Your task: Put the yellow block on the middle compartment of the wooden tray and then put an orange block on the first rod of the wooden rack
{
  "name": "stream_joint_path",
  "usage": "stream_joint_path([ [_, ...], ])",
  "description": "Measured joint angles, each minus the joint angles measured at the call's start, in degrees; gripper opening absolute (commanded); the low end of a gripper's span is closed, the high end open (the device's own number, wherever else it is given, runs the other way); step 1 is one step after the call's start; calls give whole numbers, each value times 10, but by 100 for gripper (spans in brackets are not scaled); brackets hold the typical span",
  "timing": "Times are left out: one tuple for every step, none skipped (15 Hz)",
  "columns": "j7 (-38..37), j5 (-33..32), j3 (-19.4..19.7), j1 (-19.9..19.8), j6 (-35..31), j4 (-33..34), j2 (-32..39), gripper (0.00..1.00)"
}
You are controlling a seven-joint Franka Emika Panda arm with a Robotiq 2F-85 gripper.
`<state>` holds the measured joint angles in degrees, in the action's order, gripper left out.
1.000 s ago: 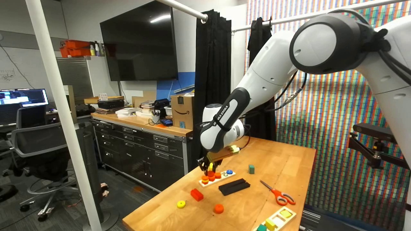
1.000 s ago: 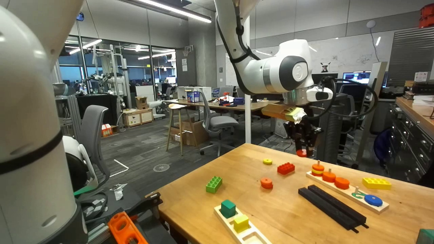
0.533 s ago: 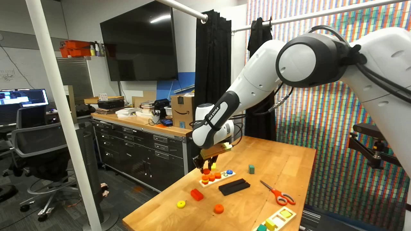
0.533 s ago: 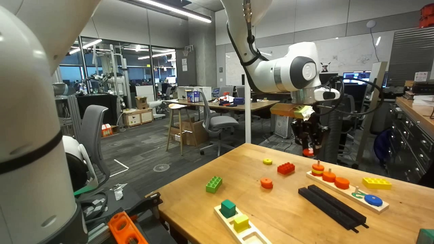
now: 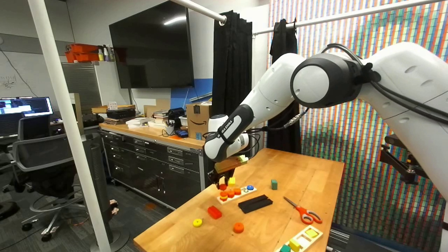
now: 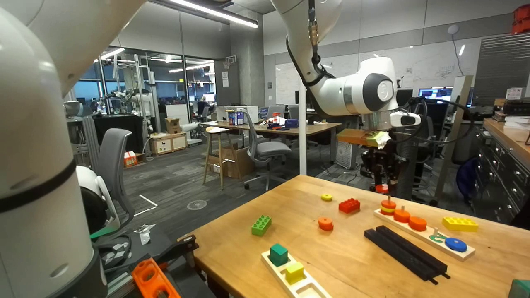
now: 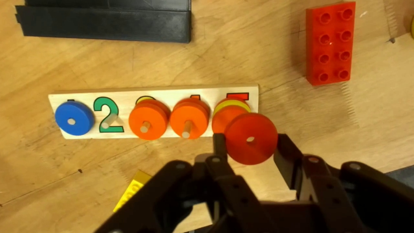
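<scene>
1. Over the desk (image 6: 352, 265), the gripper (image 7: 251, 137) is clamped on a red-orange disc (image 7: 251, 146) by its sides, likely the task's orange block.
2. Below the gripper stands the wooden rack (image 7: 176, 94), its end rod (image 6: 389, 198) poking from a stack of discs (image 6: 388, 208) in an exterior view, slightly aside.
3. The careful play, from where I stand: centre the hole (image 7: 250, 139) over that rod, hold level, lower gently, release once threaded.
4. Well apart from the gripper, a yellow block (image 6: 295, 272) sits in the wooden tray (image 6: 309, 290), seemingly placed; whether in the middle compartment, I cannot tell.
</scene>
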<state>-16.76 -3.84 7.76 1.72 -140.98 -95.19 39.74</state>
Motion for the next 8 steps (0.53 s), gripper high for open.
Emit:
stream_joint_path([
  [0, 1, 0, -1, 3, 7, 6, 23],
  [0, 2, 0, -3, 6, 14, 13, 23],
  [0, 2, 0, -5, 9, 21, 19, 23],
  [0, 3, 0, -7, 12, 27, 24, 23],
  [0, 3, 0, -8, 14, 33, 30, 23],
  [0, 3, 0, -10, 16, 38, 34, 23],
  [0, 3, 0, -11, 20, 44, 37, 23],
  [0, 4, 0, -11, 24, 49, 40, 23],
])
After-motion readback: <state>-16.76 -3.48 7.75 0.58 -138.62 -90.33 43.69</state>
